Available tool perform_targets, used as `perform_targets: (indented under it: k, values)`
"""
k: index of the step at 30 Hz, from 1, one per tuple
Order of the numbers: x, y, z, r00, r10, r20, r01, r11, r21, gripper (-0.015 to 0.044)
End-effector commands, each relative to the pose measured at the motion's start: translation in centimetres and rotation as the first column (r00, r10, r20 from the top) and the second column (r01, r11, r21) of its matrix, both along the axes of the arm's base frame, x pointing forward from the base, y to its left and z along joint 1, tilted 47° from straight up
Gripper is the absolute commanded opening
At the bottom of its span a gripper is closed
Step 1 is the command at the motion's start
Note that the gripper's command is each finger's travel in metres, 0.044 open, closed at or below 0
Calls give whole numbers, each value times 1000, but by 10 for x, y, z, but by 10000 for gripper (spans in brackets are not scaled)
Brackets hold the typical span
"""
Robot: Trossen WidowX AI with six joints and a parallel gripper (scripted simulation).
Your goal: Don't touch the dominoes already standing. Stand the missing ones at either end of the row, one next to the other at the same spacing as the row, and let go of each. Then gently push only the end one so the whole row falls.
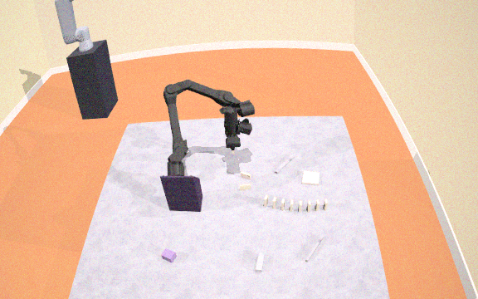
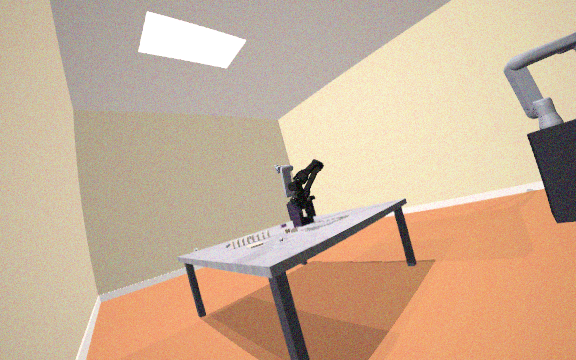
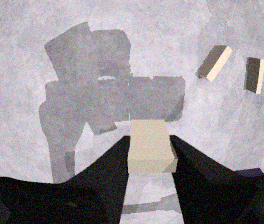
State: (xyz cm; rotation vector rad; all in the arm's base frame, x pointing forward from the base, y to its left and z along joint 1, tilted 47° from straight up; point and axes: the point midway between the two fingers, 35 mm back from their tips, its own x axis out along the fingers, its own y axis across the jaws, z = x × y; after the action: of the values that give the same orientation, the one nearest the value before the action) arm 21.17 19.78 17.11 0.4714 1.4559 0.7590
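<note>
My gripper (image 3: 149, 141) (image 1: 233, 150) is shut on a cream domino, which shows between the fingertips in the wrist view (image 3: 150, 140). The gripper points down, and its shadow falls on the table a little away from it. Two loose dominoes lie on the table: one (image 1: 246, 175) (image 3: 215, 63) and another (image 1: 245, 187) (image 3: 255, 75) nearer the row. Several dominoes stand upright in a slightly curved row, from the left end one (image 1: 265, 201) to the right end one (image 1: 325, 204). The row is small in the exterior view and outside the wrist view.
On the table (image 1: 218, 232) are a white square block (image 1: 310, 178) behind the row, a thin stick (image 1: 285, 164) behind, another thin stick (image 1: 314, 250) in front, a white bar (image 1: 260, 262) and a purple block (image 1: 168, 255). Another arm (image 2: 523, 85) stands on a black pedestal away from the table.
</note>
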Motion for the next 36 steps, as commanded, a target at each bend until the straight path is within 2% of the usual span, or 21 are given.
perform_targets:
  k: [1, 11, 18, 23, 29, 36]
  values:
    - [-9, -35, 43, 1000, 2, 20, -3, 999, 33, 107]
    - [-1, -39, 39, 1000, -11, 11, 11, 1000, 26, 107]
    - [75, -92, -21, 985, -146, -92, 143, 989, -31, 107]
    - [109, -140, -71, 955, -232, -185, 226, 973, -51, 107]
    - [125, -198, -134, 902, -317, -294, 315, 948, -55, 107]
    - [125, -204, -142, 895, -325, -306, 324, 944, -54, 107]
